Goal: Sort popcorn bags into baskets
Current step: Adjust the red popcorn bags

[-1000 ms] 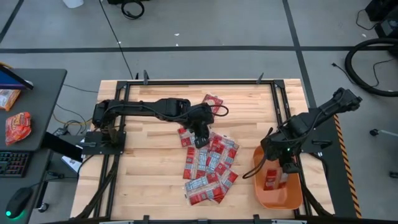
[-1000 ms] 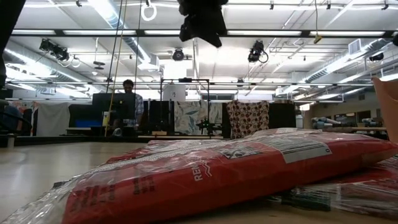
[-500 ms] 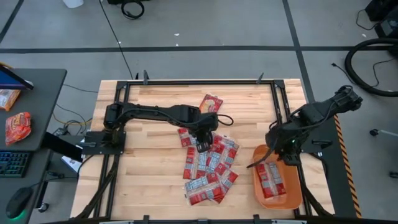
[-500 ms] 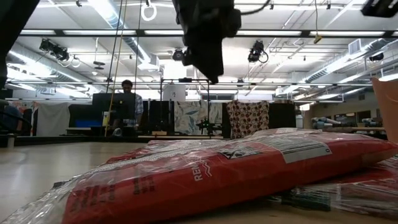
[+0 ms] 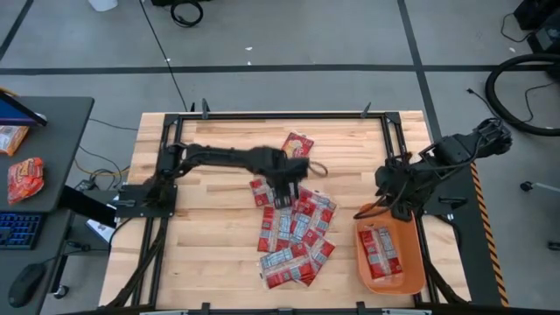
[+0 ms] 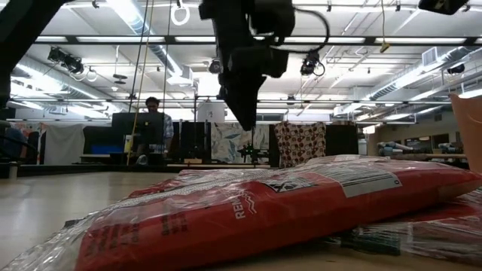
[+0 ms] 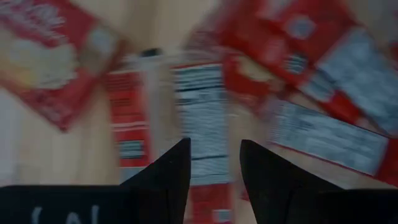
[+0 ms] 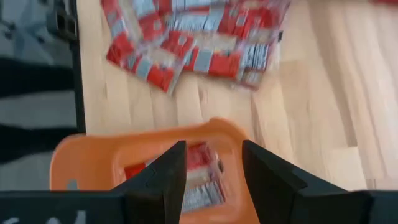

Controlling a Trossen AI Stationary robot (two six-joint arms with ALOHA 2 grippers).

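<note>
Several flat red popcorn packets with white-grey labels lie overlapping in a pile on the wooden table. Another red bag picturing popcorn lies flat beyond the pile. My left gripper hangs open above the pile's far end, clear of the packets in the low view. Its fingers straddle a white-labelled packet from above. The orange basket stands at the near right corner with one packet lying flat inside. My right gripper is open and empty above the basket's far rim.
Dark frame rails run along the table's left, far and right edges. Bare wood lies left of the pile and toward the near edge. A side desk on the left carries an orange-red snack bag and a keyboard. A person stands far behind the table.
My right gripper has risen out of the basket and drawn back toward the far edge. The packet that stood under it now lies flat in the basket. My left gripper has come down toward the pile's far end.
</note>
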